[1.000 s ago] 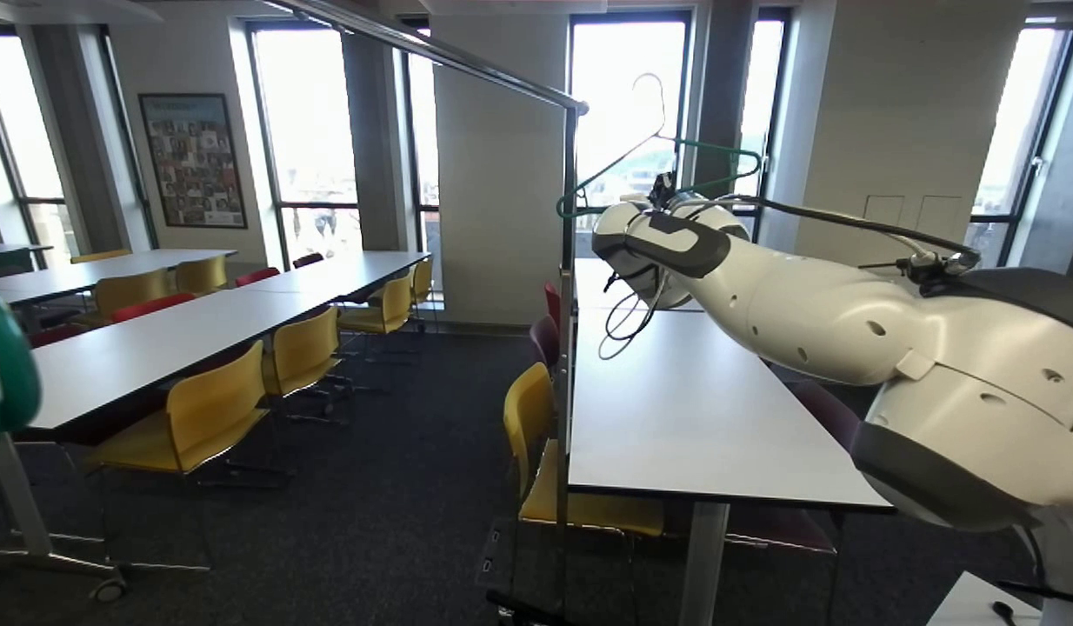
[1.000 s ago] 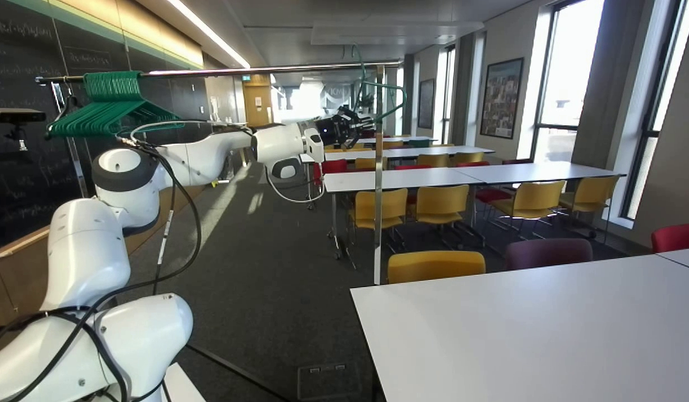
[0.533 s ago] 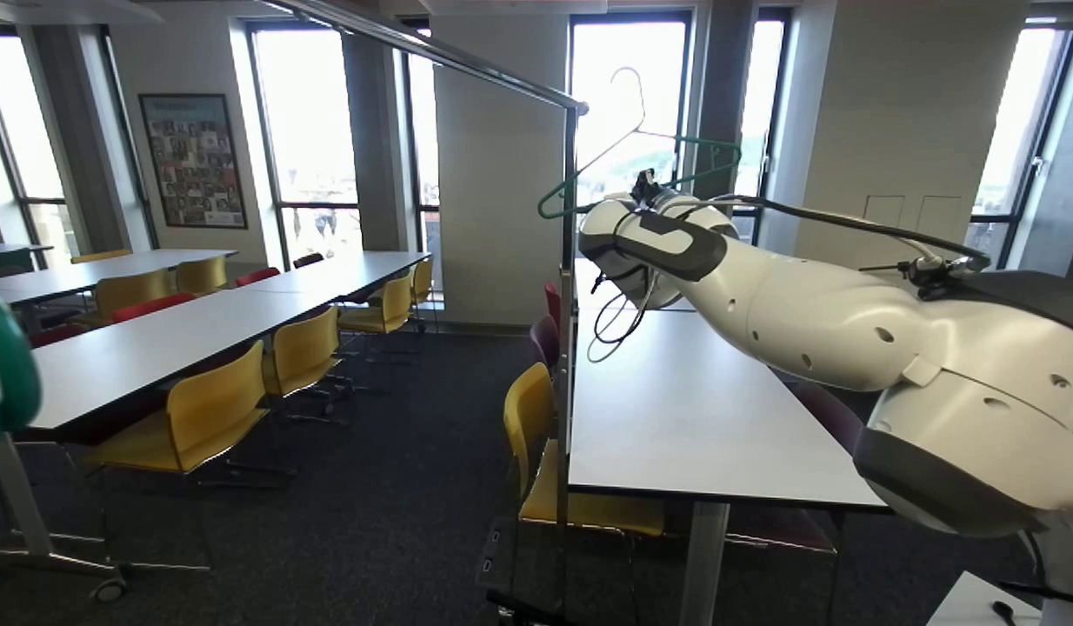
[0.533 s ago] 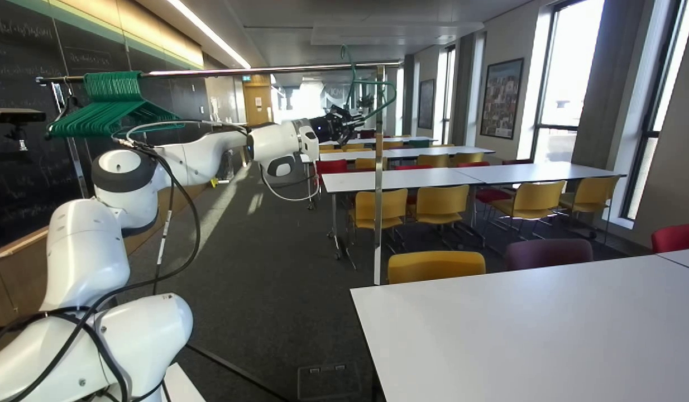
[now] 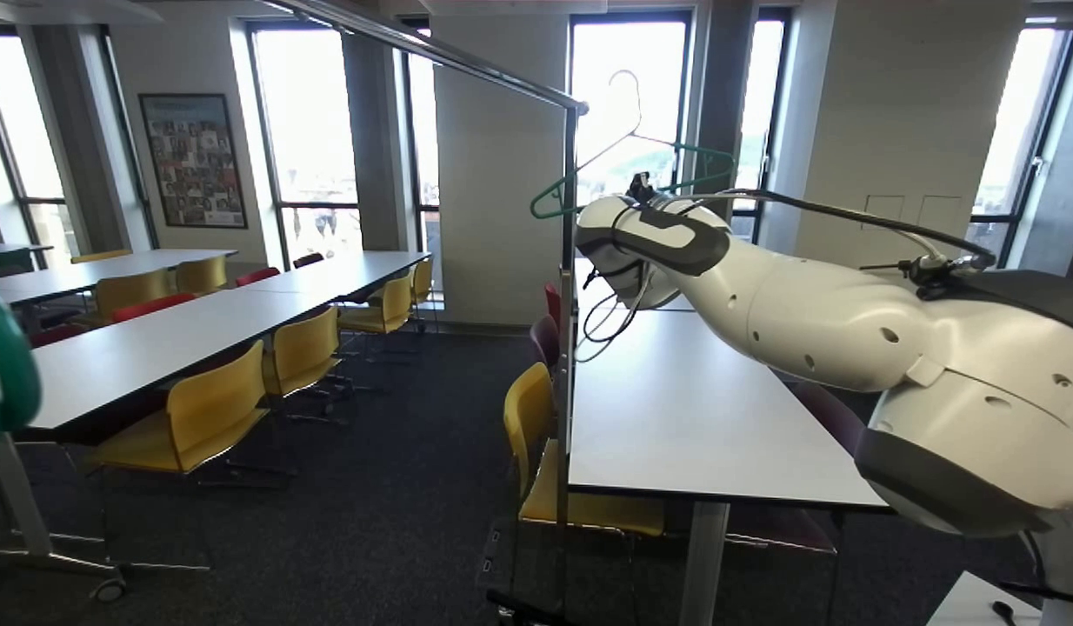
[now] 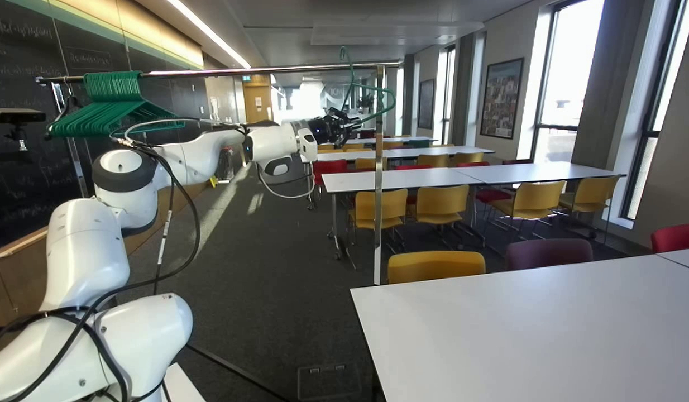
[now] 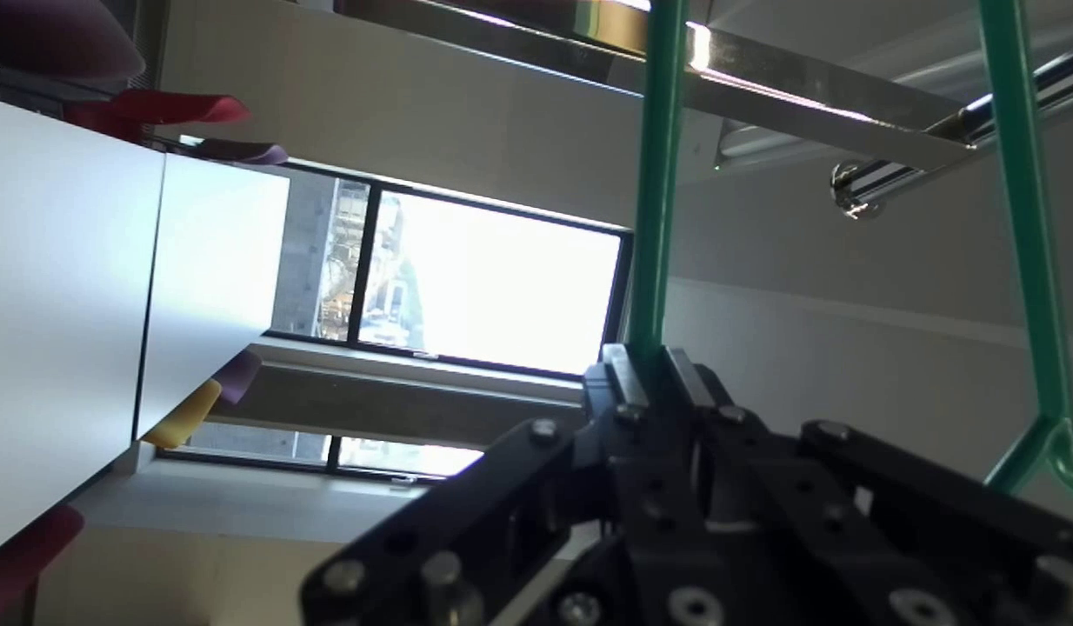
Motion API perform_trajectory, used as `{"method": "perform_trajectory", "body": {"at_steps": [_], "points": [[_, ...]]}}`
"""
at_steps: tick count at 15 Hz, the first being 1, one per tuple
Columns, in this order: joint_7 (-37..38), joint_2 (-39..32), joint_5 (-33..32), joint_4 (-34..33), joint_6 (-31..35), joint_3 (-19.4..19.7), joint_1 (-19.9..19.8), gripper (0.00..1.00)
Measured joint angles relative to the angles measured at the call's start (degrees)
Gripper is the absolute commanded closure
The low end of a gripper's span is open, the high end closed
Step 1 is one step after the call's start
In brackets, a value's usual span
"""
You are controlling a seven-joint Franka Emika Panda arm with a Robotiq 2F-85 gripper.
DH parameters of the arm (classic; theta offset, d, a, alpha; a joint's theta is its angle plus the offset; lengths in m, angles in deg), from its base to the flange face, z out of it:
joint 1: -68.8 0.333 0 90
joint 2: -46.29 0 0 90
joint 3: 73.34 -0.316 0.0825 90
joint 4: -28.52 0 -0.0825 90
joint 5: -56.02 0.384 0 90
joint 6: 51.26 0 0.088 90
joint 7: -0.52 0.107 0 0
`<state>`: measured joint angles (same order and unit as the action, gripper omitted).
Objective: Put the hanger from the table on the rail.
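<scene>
Wrist view: the gripper [image 7: 654, 369] pinched the hanger [image 7: 657, 174] by its lower bar | it was aloft, hook upward, in an exterior view near the rail [image 5: 467, 64], not yet on it | step, I judged: aligning for hanging | next move needed the hook over the rail, then lowering

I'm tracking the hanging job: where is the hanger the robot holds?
In the wrist view, the hanger runs right of centre, clamped in the pincer; in an exterior view its hook shows right of the end of the rail.

Long white table [image 5: 693, 417]; dark-edged
</scene>
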<state>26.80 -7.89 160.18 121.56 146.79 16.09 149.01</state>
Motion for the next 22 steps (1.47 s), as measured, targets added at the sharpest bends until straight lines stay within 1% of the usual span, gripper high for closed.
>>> {"method": "perform_trajectory", "body": {"at_steps": [4,6,7,10,12,17,18,22], "points": [[-2.8,0.1,4.1,-0.1,0.0,-0.9,0.1,0.98],[-4.0,0.6,5.6,-0.1,0.0,-2.0,0.2,0.98],[-4.5,1.4,5.6,-0.3,0.0,-3.0,0.5,0.9],[-4.5,4.8,3.6,-1.8,0.0,-5.0,2.2,0.9],[-4.6,6.0,3.4,-2.1,0.0,-5.1,3.1,0.9],[-4.6,6.8,3.4,-2.1,0.0,-5.3,3.0,0.9],[-4.6,6.8,3.4,-2.1,0.0,-5.3,3.0,0.98],[-4.5,6.2,3.5,-1.8,0.0,-5.7,2.6,0.98]]}}
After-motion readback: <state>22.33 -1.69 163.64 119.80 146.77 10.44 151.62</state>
